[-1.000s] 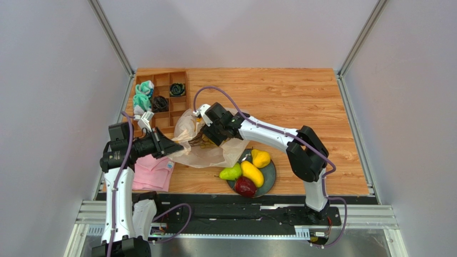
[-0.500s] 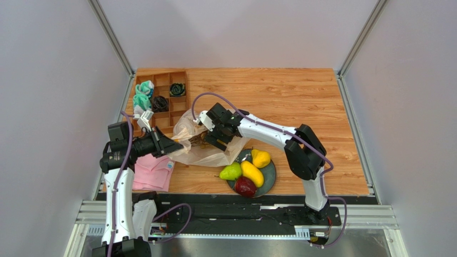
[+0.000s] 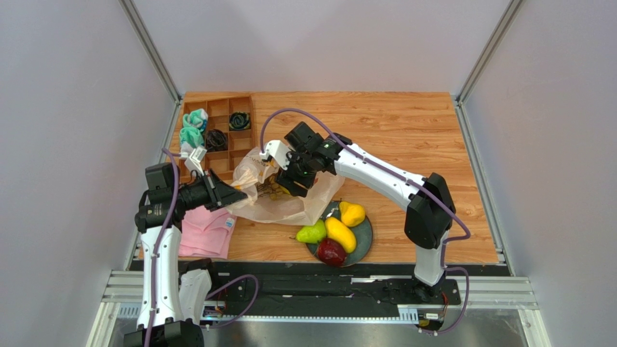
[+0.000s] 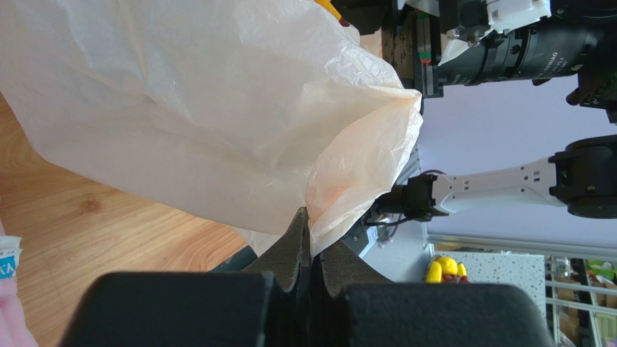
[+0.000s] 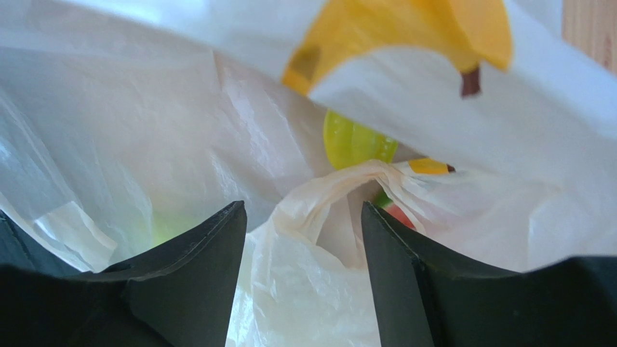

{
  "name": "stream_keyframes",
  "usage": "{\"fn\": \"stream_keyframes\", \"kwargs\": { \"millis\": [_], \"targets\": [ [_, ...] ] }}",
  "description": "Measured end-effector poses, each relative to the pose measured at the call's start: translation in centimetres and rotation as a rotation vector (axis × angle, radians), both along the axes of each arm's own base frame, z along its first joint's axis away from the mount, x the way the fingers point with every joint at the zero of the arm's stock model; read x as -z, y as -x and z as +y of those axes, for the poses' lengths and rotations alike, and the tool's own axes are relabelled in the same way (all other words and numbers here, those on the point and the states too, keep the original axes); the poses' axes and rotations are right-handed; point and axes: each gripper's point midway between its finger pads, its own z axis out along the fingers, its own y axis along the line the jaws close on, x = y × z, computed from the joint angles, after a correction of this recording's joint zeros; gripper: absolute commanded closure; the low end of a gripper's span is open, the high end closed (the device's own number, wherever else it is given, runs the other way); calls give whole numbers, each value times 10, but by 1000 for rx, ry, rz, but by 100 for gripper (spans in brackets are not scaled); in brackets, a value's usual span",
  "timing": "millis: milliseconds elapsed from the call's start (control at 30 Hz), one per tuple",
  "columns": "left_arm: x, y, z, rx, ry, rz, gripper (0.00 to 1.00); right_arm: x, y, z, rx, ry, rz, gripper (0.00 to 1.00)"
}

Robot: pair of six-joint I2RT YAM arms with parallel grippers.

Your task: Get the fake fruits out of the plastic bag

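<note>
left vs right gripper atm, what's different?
1. The left gripper is shut, pinching an edge of the plastic bag. The right gripper is open, with loose bag film lying between its jaws.
2. The left gripper sits at the bag's left side, while the right gripper points down over the bag's middle.
Shared: both are at the same bag.

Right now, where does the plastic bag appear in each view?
Top external: plastic bag left of centre, between the arms.
Left wrist: plastic bag fills the upper left.
Right wrist: plastic bag fills nearly the whole picture.
Shared landmark: wooden table, lower left in left wrist, top right corner in right wrist.
</note>
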Motion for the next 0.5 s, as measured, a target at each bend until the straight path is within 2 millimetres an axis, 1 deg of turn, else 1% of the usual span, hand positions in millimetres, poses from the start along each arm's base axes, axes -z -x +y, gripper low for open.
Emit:
{"fn": "stream_keyframes", "kwargs": {
  "millis": [33,200,267,333,400,467,500],
  "targets": [
    [0,0,0,0,0,-1,100,1,1,5,-17,-8,11,37],
    [-1,1,0,-1,-2,-6,100,4,7,16,-90,-37,24,37],
    [-1,1,0,-2,-4,-8,100,4,5,21,-110,-48,17,39],
    [-1,1,0,-2,-5,-10,100,7,1,30,-121,-49,10,37],
    [-1,1,0,-3,-4,-10,100,16,-8,38,-114,-35,-4,33],
    [-1,1,0,-2,-5,-10,100,31,-18,42,-99,-3,-10,30],
    [-1,1,0,-2,-5,-11,100,42,-22,43,-89,21,-13,28]
  ]
}}
